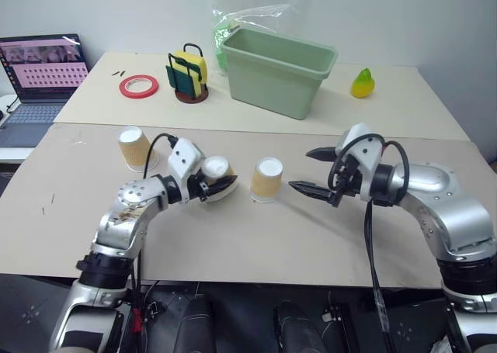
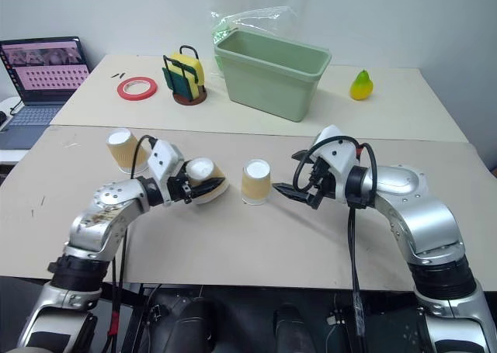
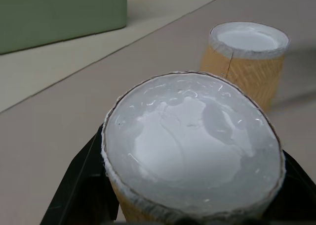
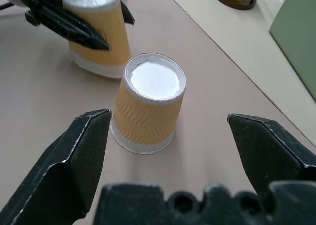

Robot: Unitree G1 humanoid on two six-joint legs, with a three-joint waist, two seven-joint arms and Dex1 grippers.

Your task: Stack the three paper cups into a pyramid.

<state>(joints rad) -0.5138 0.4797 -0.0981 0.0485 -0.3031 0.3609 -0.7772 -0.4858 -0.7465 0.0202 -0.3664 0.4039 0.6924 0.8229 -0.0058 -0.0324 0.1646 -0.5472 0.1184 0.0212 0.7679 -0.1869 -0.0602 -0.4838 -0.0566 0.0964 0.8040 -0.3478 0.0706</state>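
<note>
Three cups in a rough row on the near table (image 1: 326, 244) — left cup (image 1: 135, 147) by itself, held cup (image 1: 215, 178) just left of the middle cup (image 1: 267, 179). Bin (image 1: 278, 68) sits behind on the far table, laptop (image 1: 40, 74) far left.

Laptop (image 1: 39, 77) cut by frame edge

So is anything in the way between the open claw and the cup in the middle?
No. The right claw is open and faces the upside-down tan ribbed paper cup, with only bare table between them.
</note>
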